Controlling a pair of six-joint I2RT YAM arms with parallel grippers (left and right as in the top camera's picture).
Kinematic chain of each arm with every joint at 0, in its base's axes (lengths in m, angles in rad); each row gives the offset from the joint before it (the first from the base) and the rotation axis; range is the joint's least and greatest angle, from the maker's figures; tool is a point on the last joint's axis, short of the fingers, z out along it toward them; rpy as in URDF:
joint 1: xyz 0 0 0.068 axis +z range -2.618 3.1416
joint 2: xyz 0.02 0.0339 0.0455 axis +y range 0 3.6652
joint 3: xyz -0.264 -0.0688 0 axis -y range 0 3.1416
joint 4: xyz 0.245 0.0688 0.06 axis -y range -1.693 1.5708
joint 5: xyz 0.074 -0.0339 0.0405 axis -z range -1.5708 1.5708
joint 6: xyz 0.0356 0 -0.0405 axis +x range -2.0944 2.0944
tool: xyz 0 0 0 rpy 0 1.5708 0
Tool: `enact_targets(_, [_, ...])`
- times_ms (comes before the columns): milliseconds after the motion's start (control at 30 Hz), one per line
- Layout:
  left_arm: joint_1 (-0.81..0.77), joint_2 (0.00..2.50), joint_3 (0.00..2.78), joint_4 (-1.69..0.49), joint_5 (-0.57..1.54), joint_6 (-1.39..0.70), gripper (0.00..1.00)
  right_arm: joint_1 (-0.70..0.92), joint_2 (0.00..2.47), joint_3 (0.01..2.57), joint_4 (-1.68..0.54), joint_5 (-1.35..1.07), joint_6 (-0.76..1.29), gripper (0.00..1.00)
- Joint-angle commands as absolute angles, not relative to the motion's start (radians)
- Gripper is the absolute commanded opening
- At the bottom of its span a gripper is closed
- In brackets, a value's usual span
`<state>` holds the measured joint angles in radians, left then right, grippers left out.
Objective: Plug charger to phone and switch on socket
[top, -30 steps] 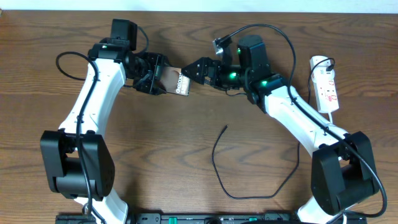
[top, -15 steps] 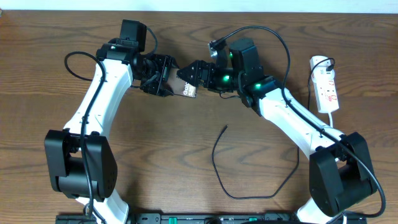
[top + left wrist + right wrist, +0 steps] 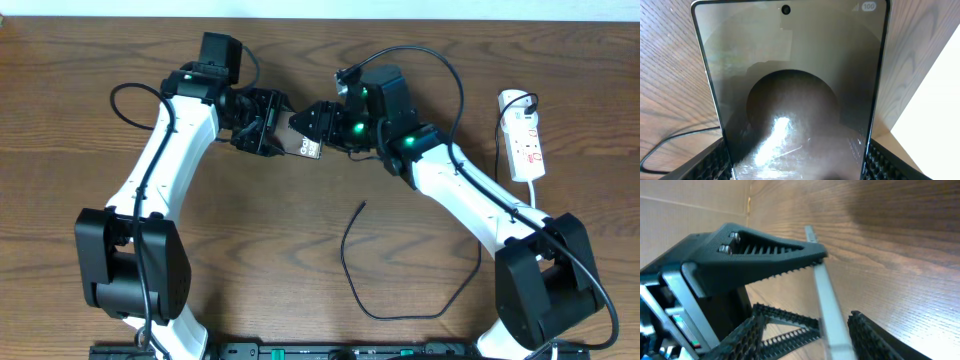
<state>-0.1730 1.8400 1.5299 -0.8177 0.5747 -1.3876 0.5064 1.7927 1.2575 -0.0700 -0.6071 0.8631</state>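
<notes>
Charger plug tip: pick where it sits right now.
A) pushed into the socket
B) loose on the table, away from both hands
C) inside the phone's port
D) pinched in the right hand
B: the plug tip lies loose on the table, well apart from the phone.

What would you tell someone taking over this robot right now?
Left gripper: shut on the phone, held up off the table.
Right gripper: open, fingers either side of the phone's edge, not gripping.
Charger: loose on the table, tip free.
Socket: far right, black cable plugged into it.
Done: phone picked up.
Left: plug charger into phone, switch socket on.
</notes>
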Motion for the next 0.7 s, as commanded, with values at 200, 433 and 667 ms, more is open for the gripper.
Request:
enact_targets(200, [-0.194,1.808,1.538,-0.816,0.603,-1.394,0.07,0.531,1.803,1.281,-0.077,-0.577,0.867,0.53])
enact_targets(433, [-0.199,1.808,1.538,-0.817,0.603,-1.393,0.07,0.548,1.803,1.281,-0.147,-0.498,0.867,0.50])
enact_targets(667, [-0.203,1.808,1.538,-0.816,0.603,-1.393,0.07,0.554,1.803,1.281,-0.148,-0.484,0.867,0.47])
